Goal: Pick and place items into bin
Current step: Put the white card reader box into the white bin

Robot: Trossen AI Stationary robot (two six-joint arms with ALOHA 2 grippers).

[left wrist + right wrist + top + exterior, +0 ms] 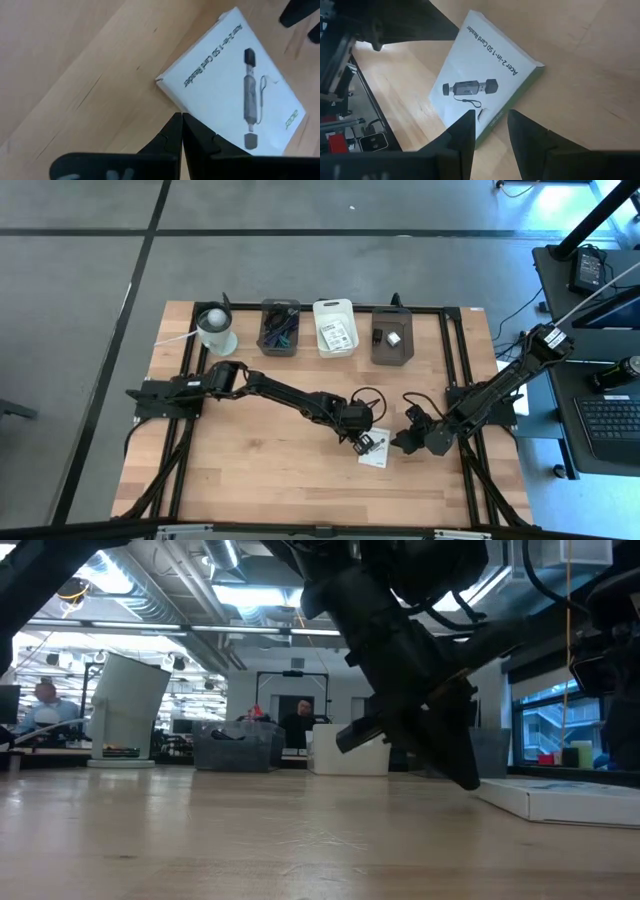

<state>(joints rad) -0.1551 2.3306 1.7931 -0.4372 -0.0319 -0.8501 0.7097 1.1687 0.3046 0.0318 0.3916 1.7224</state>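
We see a light wooden tabletop [260,450] edged by a black frame. Along its far edge stand a white cylinder on a round white base, then a dark bin [279,328], a white bin [335,326] and a grey bin [392,336]. Nearer the middle lies a flat white card-reader box [375,450], printed "Acer 2-in-1 SD Card Reader", flat on the wood.

We see a pale wood-grain counter [250,450] with a black frame. On it lies a white box [480,80] with black lettering, a printed black card reader and a green side edge. At the far edge stand a dark grey bin [279,328] holding teal sticks, a white bin [334,326] with white printed cards, and a grey bin [391,337]. Both arms and the left pincer [181,131] and right pincer [491,131] are black.
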